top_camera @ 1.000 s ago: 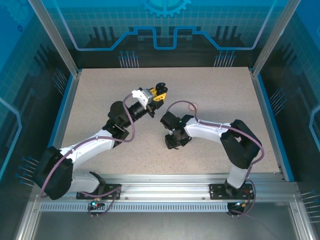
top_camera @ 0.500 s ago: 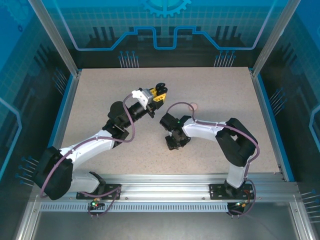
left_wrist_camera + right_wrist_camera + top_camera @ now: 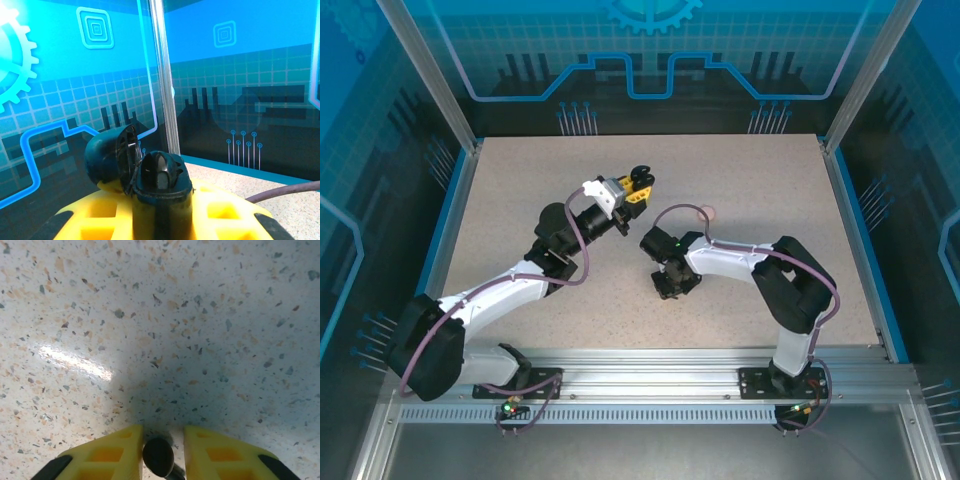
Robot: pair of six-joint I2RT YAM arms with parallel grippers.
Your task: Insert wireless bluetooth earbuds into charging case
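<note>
Right pincer (image 3: 670,287) narrowed around a black earbud (image 3: 158,456) on the table (image 3: 520,200); left pincer (image 3: 640,183) clamped on the open charging case (image 3: 159,175), raised off the table.

Seen from the right wrist, the yellow fingers (image 3: 107,455) stand close on either side of the earbud, with a sliver of table showing at one side, so a firm grip is not certain. Its stem seems to run back toward the wrist, cut off by the frame edge. From the right pincer the case lies far and slightly left, its lid (image 3: 112,152) hinged open. The right arm is nearer the earbud; I judge the carry goes far-left to the case.
</note>
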